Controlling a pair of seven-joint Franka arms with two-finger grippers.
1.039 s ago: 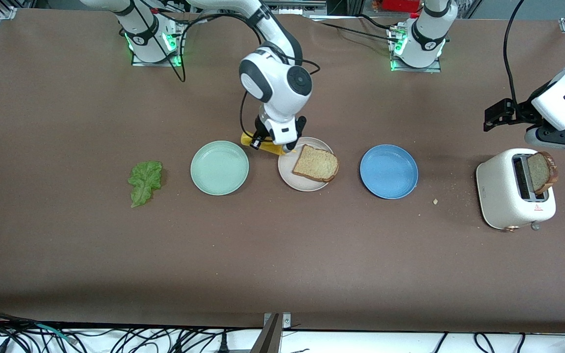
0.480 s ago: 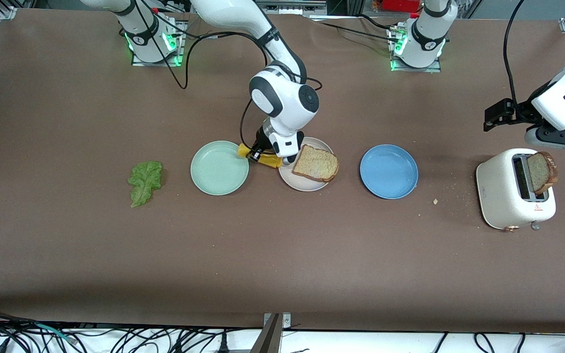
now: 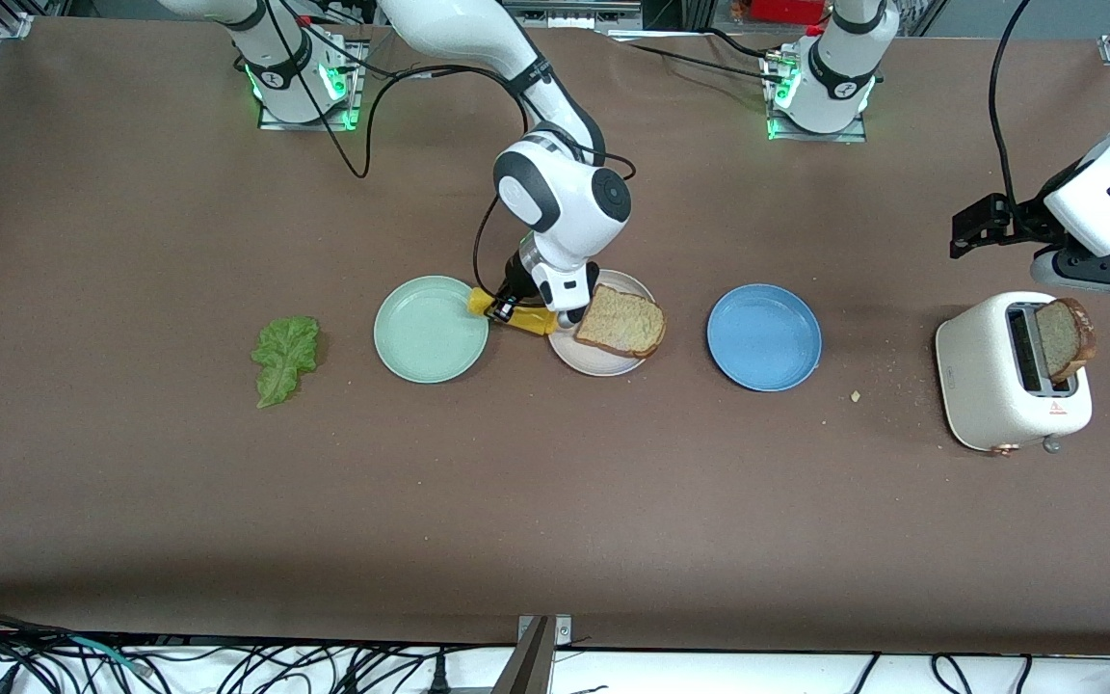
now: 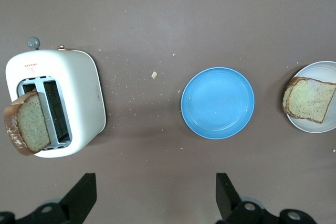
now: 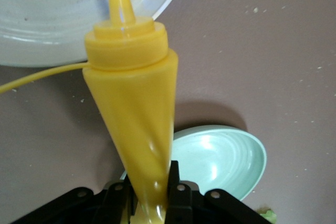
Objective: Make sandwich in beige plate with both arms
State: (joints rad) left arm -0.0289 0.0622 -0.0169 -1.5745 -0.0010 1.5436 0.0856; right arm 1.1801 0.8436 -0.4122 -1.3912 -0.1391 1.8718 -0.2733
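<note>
A brown toast slice lies on the beige plate. My right gripper is shut on a yellow squeeze bottle, held tilted low between the mint-green plate and the beige plate. In the right wrist view the bottle is pinched between the fingers, its nozzle over the beige plate's rim. A green lettuce leaf lies on the table toward the right arm's end. A second toast slice sticks out of the toaster. My left gripper is open and empty, up beside the toaster.
An empty blue plate sits between the beige plate and the toaster. Crumbs lie on the table near the toaster. The left wrist view shows the toaster, blue plate and beige plate below.
My right arm has lowered the yellow bottle toward the table between the mint-green and beige plates. The left arm has not moved.
</note>
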